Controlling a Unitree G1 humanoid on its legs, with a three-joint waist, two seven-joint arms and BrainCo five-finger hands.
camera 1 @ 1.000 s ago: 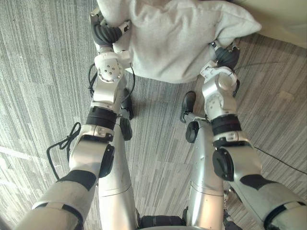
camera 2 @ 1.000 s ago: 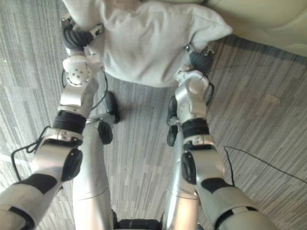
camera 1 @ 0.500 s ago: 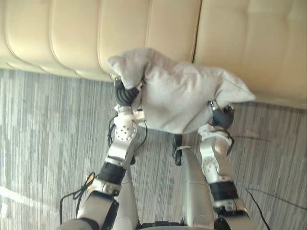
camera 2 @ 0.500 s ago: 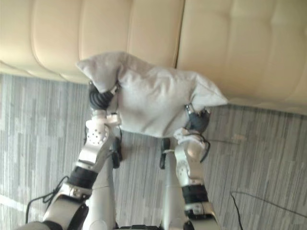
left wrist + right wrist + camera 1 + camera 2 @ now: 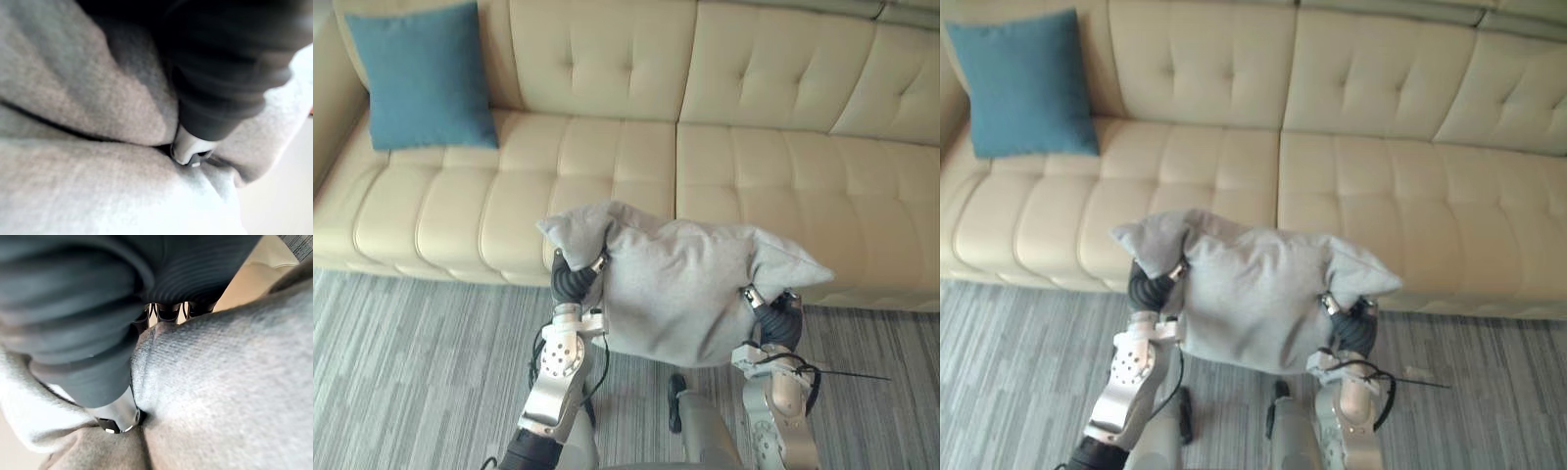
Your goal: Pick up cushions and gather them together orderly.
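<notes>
Soft grey fabric cushion point(image 5: 680, 294): held above grey striped carpet point(image 5: 411, 343), before cream tufted sofa point(image 5: 754, 166). Left robot hand point(image 5: 573, 281) and right robot hand point(image 5: 781, 321) clamped on its ends. Square teal cushion point(image 5: 426, 73): sofa's left end.

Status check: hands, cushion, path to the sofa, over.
Holding grey cushion: left hand and right hand shut on its ends. It hangs before sofa. A blue cushion at sofa's left end; nothing blocking.

Pretty basic setup here, a cream tufted sofa point(image 5: 607, 147) sitting on grey striped carpet point(image 5: 411, 343), with 1 teal cushion point(image 5: 426, 76) propped upright against the backrest at its left end.
</notes>
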